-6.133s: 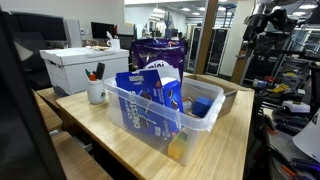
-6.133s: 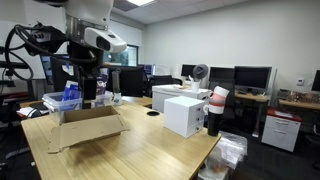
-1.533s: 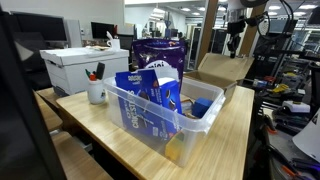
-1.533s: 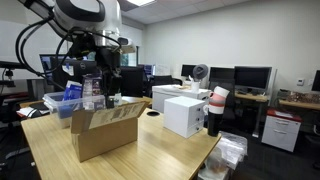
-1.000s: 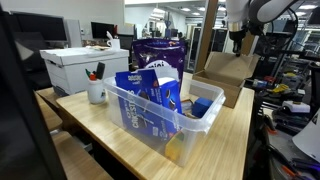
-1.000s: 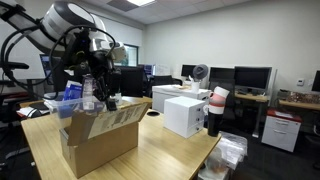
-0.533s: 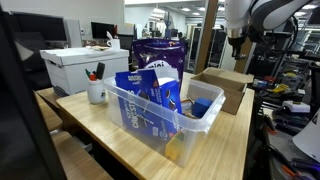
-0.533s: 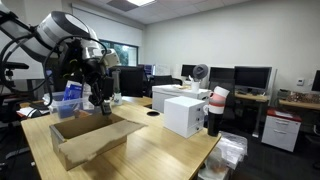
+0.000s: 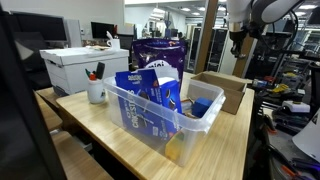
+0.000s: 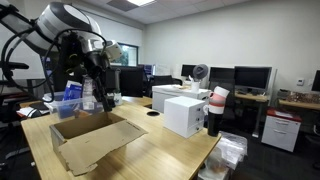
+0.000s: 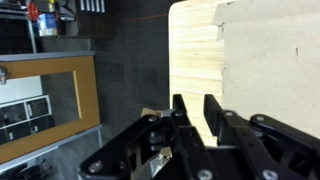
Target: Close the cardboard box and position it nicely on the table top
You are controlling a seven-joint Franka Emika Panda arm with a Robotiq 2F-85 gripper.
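One second ago the cardboard box [image 10: 95,140] had a flap standing up; now it stands open near the table top [image 10: 175,150] end edge, flaps splayed. My gripper [image 10: 103,98] hangs above, narrowly parted, empty. Closing remains.

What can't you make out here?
Cardboard box: part of it sits behind the clear bin in an exterior view; the wrist view's edge cuts it off.
End effector: jaws not clear in either exterior view, so its jaw gap is unreadable there.
Snack packs: small print too blurred to read.
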